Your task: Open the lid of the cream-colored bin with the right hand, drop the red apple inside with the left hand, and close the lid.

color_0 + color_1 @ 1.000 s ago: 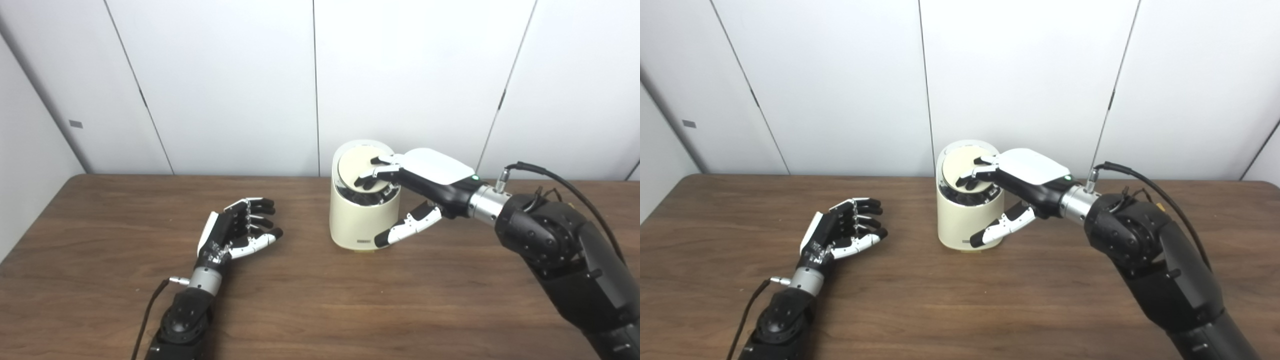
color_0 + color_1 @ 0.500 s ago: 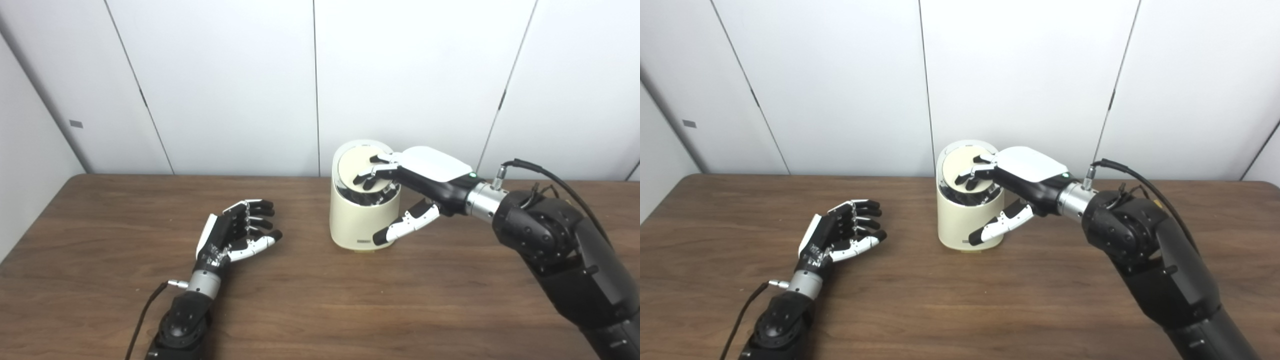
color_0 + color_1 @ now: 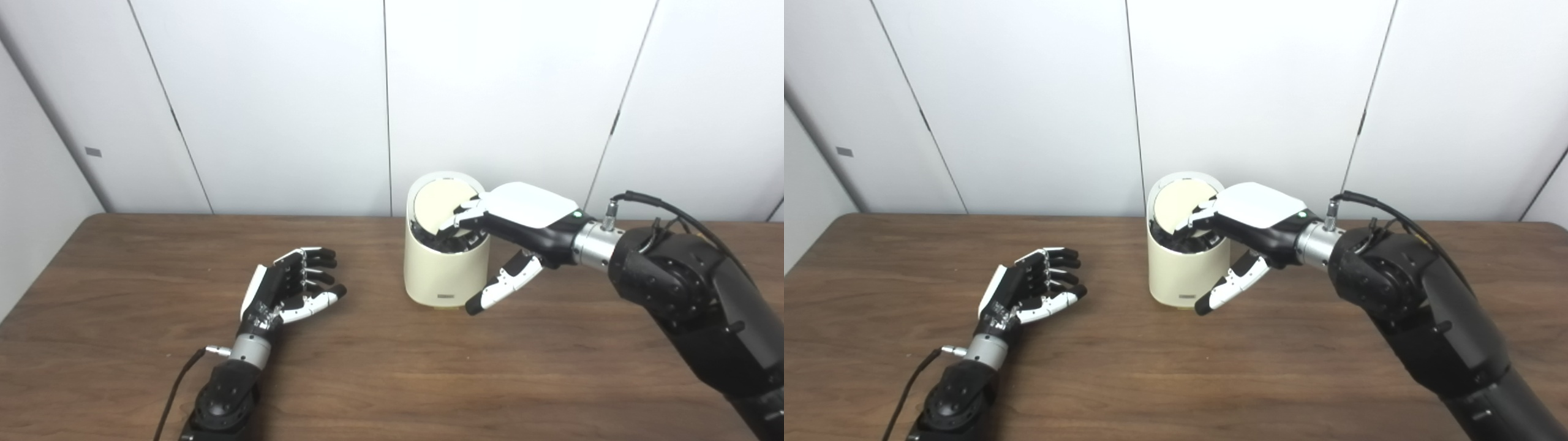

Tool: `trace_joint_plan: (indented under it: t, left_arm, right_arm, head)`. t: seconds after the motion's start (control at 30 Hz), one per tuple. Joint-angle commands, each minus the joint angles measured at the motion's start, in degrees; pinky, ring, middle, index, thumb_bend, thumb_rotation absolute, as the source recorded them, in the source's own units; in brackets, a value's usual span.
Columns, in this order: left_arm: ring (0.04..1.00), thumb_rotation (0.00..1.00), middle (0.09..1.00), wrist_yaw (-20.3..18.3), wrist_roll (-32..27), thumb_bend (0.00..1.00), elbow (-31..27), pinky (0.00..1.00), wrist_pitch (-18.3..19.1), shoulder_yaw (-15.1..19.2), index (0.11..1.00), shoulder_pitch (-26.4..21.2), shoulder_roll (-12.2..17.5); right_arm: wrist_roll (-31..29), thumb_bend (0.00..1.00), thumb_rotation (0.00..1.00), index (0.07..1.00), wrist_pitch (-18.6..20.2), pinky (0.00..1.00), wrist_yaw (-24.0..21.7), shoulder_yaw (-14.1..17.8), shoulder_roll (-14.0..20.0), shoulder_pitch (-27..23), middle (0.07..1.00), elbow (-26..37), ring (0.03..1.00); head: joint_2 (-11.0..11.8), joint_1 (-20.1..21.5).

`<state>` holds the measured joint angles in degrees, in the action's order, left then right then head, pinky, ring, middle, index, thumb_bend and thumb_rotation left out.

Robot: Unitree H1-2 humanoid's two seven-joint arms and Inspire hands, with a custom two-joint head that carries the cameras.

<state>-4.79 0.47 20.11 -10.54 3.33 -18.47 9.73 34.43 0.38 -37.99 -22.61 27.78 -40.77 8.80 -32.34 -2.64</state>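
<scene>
The right hand (image 3: 520, 226) is reaching in from 3 o'clock, fingers pressing the tilted lid (image 3: 436, 204) of the bin (image 3: 446, 269), thumb hanging loose. The left hand (image 3: 288, 293) is resting palm toward the bin, fingers loosely curled, holding nothing, at 9 o'clock of the bin.

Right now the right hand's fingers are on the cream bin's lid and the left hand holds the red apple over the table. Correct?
Not quite. The left hand holds nothing; its fingers are loosely curled, and no apple shows in either eye view. The right hand does have fingers on the lid of the bin.
</scene>
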Motion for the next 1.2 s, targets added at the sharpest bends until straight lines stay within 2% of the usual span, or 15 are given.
trace_joint_plan:
  t: [0.0, 0.07, 0.2, 0.33, 0.43, 0.57, 0.67, 0.8, 0.93, 1.0, 1.07, 1.17]
  left_arm:
    - [0.584, 0.02, 0.673, 0.79, 0.38, 0.62, -0.38, 0.48, -0.61, -0.09, 0.674, -0.43, 0.06]
    - [0.584, 0.03, 0.671, 0.74, 0.2, 0.63, -0.43, 0.48, -0.52, -0.08, 0.676, -0.39, 0.03]
    - [0.583, 0.01, 0.673, 0.62, -0.3, 0.63, -0.5, 0.48, -0.43, 0.05, 0.673, -0.39, -0.18]
    - [0.588, 0.03, 0.676, 0.51, -0.32, 0.63, -0.01, 0.49, -0.71, 0.02, 0.676, -0.55, -0.07]
    - [0.589, 0.01, 0.676, 0.35, -0.49, 0.62, 0.18, 0.49, -0.92, 0.03, 0.677, -0.63, 0.01]
    - [0.588, 0.0, 0.673, 0.55, -0.23, 0.62, 0.13, 0.49, -1.08, -0.03, 0.678, -0.65, 0.0]
    - [0.584, 0.01, 0.67, 0.19, -0.71, 0.62, 0.19, 0.49, -1.37, 0.04, 0.679, -0.72, 0.01]
    - [0.584, 0.02, 0.669, -0.03, -0.83, 0.62, 0.23, 0.48, -2.08, 0.02, 0.679, -0.84, 0.12]
    - [0.585, 0.02, 0.672, 0.18, 0.12, 0.62, -0.67, 0.48, -2.31, -0.34, 0.682, -0.73, 0.37]
    - [0.58, 0.04, 0.676, 0.17, 0.48, 0.64, -1.31, 0.47, -2.06, -0.52, 0.685, -0.69, 0.47]
    - [0.578, 0.05, 0.678, 0.49, 1.12, 0.64, -1.59, 0.47, -2.35, -0.73, 0.687, -0.72, 0.54]
    - [0.574, 0.02, 0.675, 0.74, 1.36, 0.63, -1.56, 0.47, -2.72, -0.88, 0.687, -0.83, 0.53]
  right_arm:
    - [-1.98, 0.69, 0.6, 0.782, 0.59, 0.97, -1.21, 1.1, 0.48, -0.41, 0.774, 1.25, 0.912]
    - [-3.89, 0.68, 0.6, 0.782, 0.85, 0.95, -0.02, 2.58, -0.04, -0.56, 0.773, 1.21, 0.903]
    - [-6.56, 0.66, 0.6, 0.786, 2.97, 0.84, 0.46, 4.75, -0.82, -1.11, 0.786, 2.26, 0.91]
    - [-7.88, 0.62, 0.56, 0.815, 4.23, 0.85, 3.1, 8.05, -2.16, -0.83, 0.809, 3.22, 0.881]
    - [-8.84, 0.6, 0.5, 0.842, 5.38, 0.79, 6.19, 11.15, -3.84, 0.5, 0.84, 3.92, 0.863]
    - [-9.67, 0.57, 0.45, 0.85, 3.3, 0.72, 12.12, 14.74, -5.59, 3.24, 0.853, 3.45, 0.839]
    - [-12.55, 0.59, 0.38, 0.865, 2.98, 0.7, 15.55, 17.49, -7.27, 5.72, 0.848, 2.47, 0.82]
    - [-16.03, 0.62, 0.19, 0.865, 3.25, 0.64, 18.48, 20.0, -8.75, 9.68, 0.859, 0.78, 0.801]
    - [-16.83, 0.66, 0.19, 0.875, 2.23, 0.63, 20.85, 20.74, -9.27, 12.56, 0.87, -1.64, 0.803]
    - [-17.27, 0.66, 0.25, 0.883, 1.65, 0.64, 22.2, 21.25, -9.59, 14.16, 0.876, -2.55, 0.809]
    - [-17.79, 0.67, 0.27, 0.893, 0.04, 0.65, 24.01, 21.75, -9.95, 15.5, 0.883, -4.05, 0.812]
    - [-17.88, 0.67, 0.24, 0.895, -1.29, 0.67, 26.14, 22.05, -10.25, 16.63, 0.883, -5.39, 0.821]
  head:
    - [0.0, -0.11]
    - [0.0, -0.11]
    - [0.28, 0.04]
    - [0.37, 0.11]
    - [0.37, 0.11]
    - [0.55, 0.11]
    - [0.56, 0.04]
    - [0.56, 0.13]
    - [0.52, 0.04]
    - [0.46, 0.09]
    - [0.56, 0.31]
    - [0.65, 0.43]
